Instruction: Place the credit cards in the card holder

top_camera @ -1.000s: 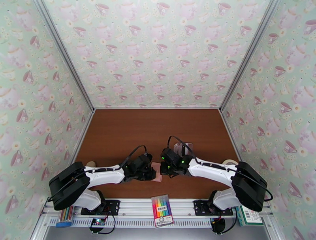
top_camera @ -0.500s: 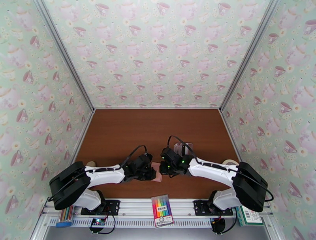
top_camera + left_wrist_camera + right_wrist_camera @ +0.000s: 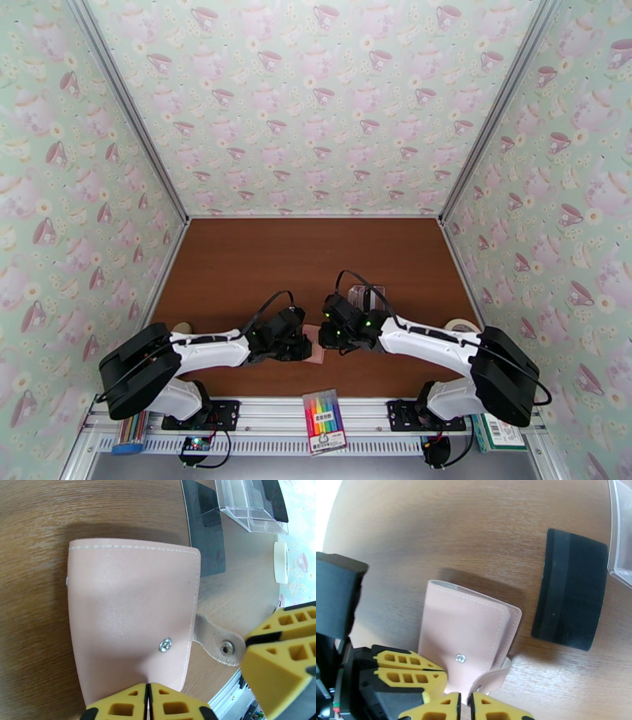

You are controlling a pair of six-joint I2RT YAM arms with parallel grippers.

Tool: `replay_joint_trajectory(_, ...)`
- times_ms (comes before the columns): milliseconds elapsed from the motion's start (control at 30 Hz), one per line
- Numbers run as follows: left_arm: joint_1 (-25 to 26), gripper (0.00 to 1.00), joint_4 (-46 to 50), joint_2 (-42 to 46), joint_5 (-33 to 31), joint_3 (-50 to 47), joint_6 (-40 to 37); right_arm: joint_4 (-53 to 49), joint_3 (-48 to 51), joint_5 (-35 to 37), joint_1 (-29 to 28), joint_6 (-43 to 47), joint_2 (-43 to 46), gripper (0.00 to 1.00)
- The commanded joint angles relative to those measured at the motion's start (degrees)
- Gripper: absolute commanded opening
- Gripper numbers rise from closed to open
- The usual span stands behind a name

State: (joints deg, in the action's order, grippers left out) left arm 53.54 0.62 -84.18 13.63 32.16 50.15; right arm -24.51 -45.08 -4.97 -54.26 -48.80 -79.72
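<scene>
Jaws of the left gripper [image 3: 148, 696] are pressed together at one edge of the card holder [image 3: 130, 614]; those of the right gripper [image 3: 465, 702] stand a sliver apart at its snap tab [image 3: 219, 645]. One card holder, closed: smooth pink leather-look skin, pale stitching, rounded corners, one metal stud [image 3: 165, 644] on its face, on the woodgrain table [image 3: 39, 511]. One thin black rectangular credit card [image 3: 570, 590] lies flat just beside it.

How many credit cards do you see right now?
2: one card flat on the table beside the pink wallet; a second card, apparently, in the clear box. Others may be hidden.
</scene>
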Motion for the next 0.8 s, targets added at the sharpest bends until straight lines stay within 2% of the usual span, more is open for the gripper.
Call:
replay_joint_trajectory(0, 0.43, 0.12, 1.22, -1.68, -1.38, 0.81, 0.08, -1.06, -1.4, -0.13, 0.21, -0.26, 0.99, 0.14)
replay_joint_trajectory(167, 0.54, 0.12, 1.22, -1.86, -1.36, 0.91, 0.03, -1.87, -1.43, 0.29, 0.13, -0.16, -0.14, 0.14)
replay_joint_trajectory(267, 0.51, 0.12, 1.16, -1.85, -1.41, 0.8, 0.06, -3.27, -1.68, 1.15, 0.12, -0.18, -1.04, 0.28)
replay_joint_trajectory(333, 0.51, 0.12, 1.19, -1.94, -1.41, 0.96, 0.03, -3.47, -1.59, 1.41, 0.14, -0.32, -1.14, 0.31)
replay_joint_trajectory(667, 0.6, 0.12, 1.13, -2.21, -1.4, 0.92, 0.03, -4.2, -2.6, 1.63, 0.13, -0.54, -2.21, 0.29)
replay_joint_trajectory(767, 0.67, 0.12, 1.13, -2.24, -1.4, 0.9, 0.08, -4.15, -3.53, 1.33, 0.17, -0.68, -2.88, 0.34)
